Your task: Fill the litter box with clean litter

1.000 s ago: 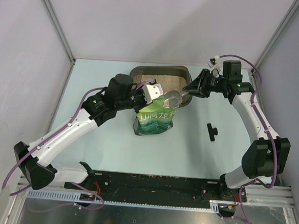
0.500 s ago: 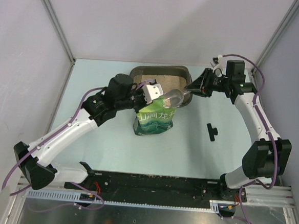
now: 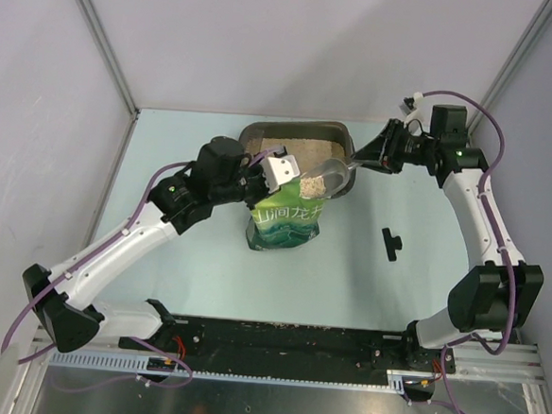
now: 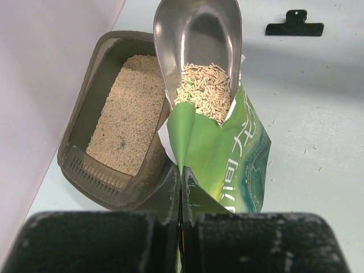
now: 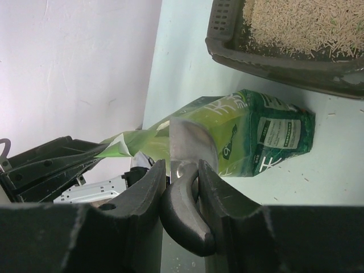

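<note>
The dark brown-grey litter box (image 3: 262, 130) sits at the back of the table, partly filled with beige clean litter (image 4: 128, 114); it also shows in the right wrist view (image 5: 273, 54). The green pouch (image 3: 289, 222) stands in front of it. My left gripper (image 4: 182, 187) is shut on the pouch's top edge (image 4: 196, 142). My right gripper (image 5: 181, 179) is shut on the metal handle of a silver scoop (image 3: 323, 179). The scoop (image 4: 199, 51) holds a heap of litter (image 4: 203, 91) in the pouch's mouth.
A black clip (image 3: 390, 242) lies on the table right of the pouch and shows in the left wrist view (image 4: 294, 27). Loose granules are scattered on the pale blue table around the pouch. Grey walls close in the back and sides.
My right arm has drawn back to the right and lifted the scoop partly out of the pouch; the scoop now shows litter in it. The left arm and pouch have stayed put.
</note>
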Tool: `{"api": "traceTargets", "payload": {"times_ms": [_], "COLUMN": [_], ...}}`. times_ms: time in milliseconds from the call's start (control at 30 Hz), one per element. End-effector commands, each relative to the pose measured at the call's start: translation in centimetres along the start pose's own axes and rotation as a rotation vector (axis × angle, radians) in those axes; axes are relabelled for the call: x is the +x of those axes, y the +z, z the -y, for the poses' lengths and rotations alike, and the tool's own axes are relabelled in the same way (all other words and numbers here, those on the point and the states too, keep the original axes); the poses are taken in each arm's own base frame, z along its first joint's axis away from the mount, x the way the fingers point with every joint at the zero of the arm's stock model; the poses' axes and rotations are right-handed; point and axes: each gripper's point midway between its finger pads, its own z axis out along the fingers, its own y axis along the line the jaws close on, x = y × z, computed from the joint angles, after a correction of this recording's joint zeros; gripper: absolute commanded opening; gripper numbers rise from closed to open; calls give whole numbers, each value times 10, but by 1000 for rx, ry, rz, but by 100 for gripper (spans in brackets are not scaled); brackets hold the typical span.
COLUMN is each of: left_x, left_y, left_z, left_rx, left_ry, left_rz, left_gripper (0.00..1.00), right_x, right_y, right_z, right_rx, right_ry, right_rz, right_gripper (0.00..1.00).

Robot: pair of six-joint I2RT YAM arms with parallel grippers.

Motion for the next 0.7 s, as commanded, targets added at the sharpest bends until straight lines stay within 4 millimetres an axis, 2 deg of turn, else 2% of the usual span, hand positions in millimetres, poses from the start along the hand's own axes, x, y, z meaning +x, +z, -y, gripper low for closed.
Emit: {"api": "traceTargets", "payload": {"times_ms": [0,167,300,433,467,667], "left_x": [-49,-47,-46,-46,-46,-43], "left_y": [-35,-35,-34,-33,-33,-35], "left_z": [-18,-19,-20,-21,-21,-22], "left_rx": [-78,-87,-90,-92,-94,-108], "left_ry": [54,62,59,60,60,68], "left_rz": [160,152,149,146,145,137], "left_gripper": [0,0,0,0,0,0], "right_x": [-10,-20,-20,-16,-22,-20], "right_y": [-11,-15,-15,-8,-13,-13], "right_z": [-3,-2,-2,5,13,26], "right_rx": [-19,-44,-77,-96,-88,-145], "right_ry": [-29,-7,18,53,67,134], "right_rz": [45,57,34,-1,16,-26], "right_gripper": [0,0,0,0,0,0]}}
